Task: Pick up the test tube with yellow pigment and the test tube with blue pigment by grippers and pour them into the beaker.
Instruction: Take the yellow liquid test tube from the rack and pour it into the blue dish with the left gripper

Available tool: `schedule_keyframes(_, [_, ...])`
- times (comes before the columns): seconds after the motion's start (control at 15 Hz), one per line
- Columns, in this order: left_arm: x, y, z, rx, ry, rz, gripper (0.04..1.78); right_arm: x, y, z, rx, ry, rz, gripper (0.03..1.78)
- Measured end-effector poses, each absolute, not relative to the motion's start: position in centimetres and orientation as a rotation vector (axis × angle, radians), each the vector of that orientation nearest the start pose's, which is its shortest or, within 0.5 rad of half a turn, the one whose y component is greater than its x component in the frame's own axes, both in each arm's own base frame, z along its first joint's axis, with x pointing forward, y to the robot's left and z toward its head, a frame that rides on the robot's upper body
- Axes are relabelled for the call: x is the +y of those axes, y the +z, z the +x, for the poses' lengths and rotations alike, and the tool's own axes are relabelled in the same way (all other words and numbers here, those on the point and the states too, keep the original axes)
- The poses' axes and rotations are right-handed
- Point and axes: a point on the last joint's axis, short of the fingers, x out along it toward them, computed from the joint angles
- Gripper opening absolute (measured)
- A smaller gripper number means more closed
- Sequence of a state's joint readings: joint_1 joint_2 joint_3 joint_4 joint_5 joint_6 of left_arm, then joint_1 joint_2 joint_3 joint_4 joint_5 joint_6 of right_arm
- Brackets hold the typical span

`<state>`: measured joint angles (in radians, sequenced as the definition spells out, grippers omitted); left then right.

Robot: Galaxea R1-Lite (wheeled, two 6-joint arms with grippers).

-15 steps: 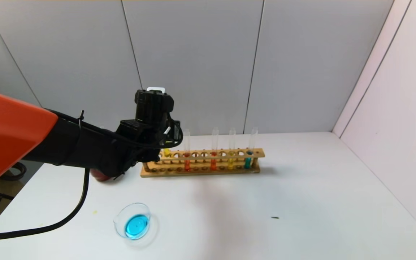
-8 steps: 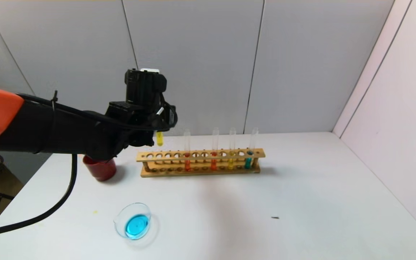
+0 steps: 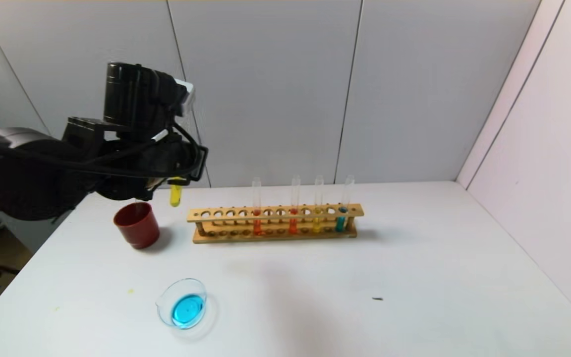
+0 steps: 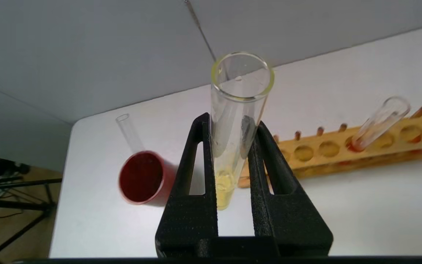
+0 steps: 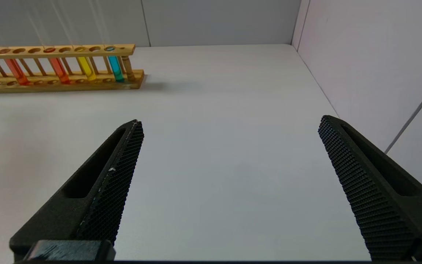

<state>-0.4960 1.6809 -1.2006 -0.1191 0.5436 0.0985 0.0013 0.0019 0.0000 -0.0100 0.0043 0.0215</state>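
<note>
My left gripper is shut on the test tube with yellow pigment and holds it upright in the air, left of the rack and above the table beside the red cup. In the left wrist view the fingers clamp the tube at mid-length. The beaker stands at the front left with blue liquid in it. The test tube with blue pigment stands at the rack's right end, also seen in the right wrist view. My right gripper is open and empty over the bare table, out of the head view.
The wooden rack holds two orange-red tubes, another yellow tube and the blue one. A dark-red cup stands left of the rack with an empty tube leaning in it. Walls close the back and right.
My left gripper has lifted the yellow tube out of the rack's left end and carried it up and to the left. The red cup is now uncovered.
</note>
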Motion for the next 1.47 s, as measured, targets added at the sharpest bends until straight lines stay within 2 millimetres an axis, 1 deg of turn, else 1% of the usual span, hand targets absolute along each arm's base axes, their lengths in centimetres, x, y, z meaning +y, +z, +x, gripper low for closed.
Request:
schedule_keyframes(0.13, [-12.8, 24.8, 27.0, 0.373, 0.035, 0.333, 0.3, 0.0, 7.7, -2.3, -0.008, 0.005, 0.021, 1.74])
schedule_keyframes(0.4, [-11.8, 23.7, 25.3, 0.437, 0.013, 0.385, 0.3, 0.0, 7.7, -2.3, -0.008, 0.005, 0.021, 1.74])
schedule_keyframes(0.6, [-11.3, 21.6, 24.5, 0.503, -0.003, 0.44, 0.3, 0.0, 7.7, -2.3, -0.008, 0.006, 0.021, 1.74])
schedule_keyframes(0.8, [-10.9, 19.3, 23.6, 0.58, -0.024, 0.534, 0.3, 0.0, 7.7, -2.3, -0.008, 0.005, 0.021, 1.74])
schedule_keyframes(0.93, [-10.5, 18.1, 23.2, 0.62, -0.034, 0.61, 0.3, 0.0, 7.7, -2.3, -0.008, 0.006, 0.021, 1.74])
schedule_keyframes(1.47, [-9.9, 14.9, 22.1, 0.751, -0.092, 0.788, 0.3, 0.0, 7.7, -2.3, -0.008, 0.005, 0.021, 1.74])
